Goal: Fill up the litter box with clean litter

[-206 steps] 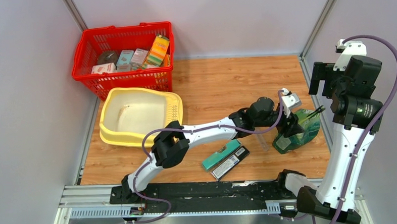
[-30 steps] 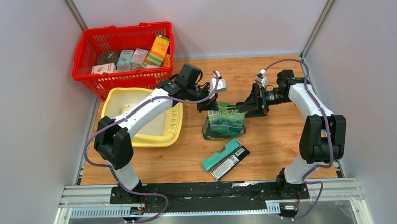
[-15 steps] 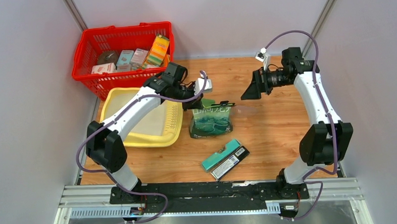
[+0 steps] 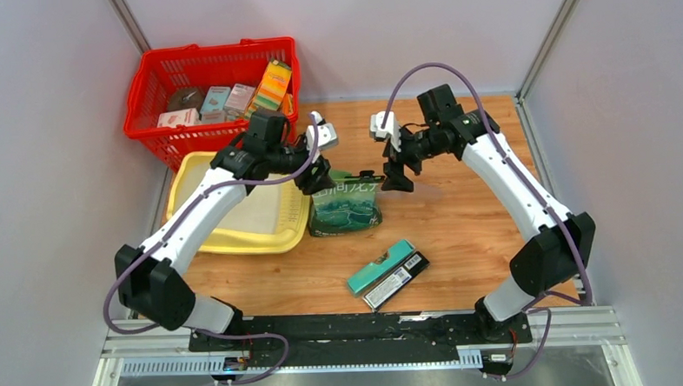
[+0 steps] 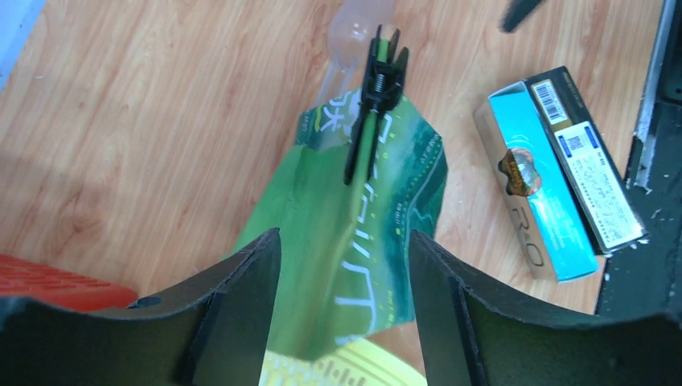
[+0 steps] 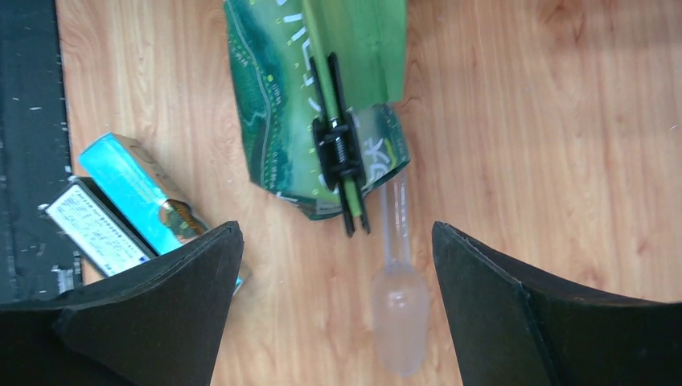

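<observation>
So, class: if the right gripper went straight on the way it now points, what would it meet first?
Most likely the black clip on the green bag, centred ahead of the open right gripper. The translucent scoop lies just beside that line. Depth is unclear.

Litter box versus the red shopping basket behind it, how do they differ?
The litter box is pale yellow, solid-walled and shallow; the red basket is mesh and deeper. The red basket holds packaged boxes; the litter box shows mostly bare cream floor. Both sit at the table's left side.
</observation>
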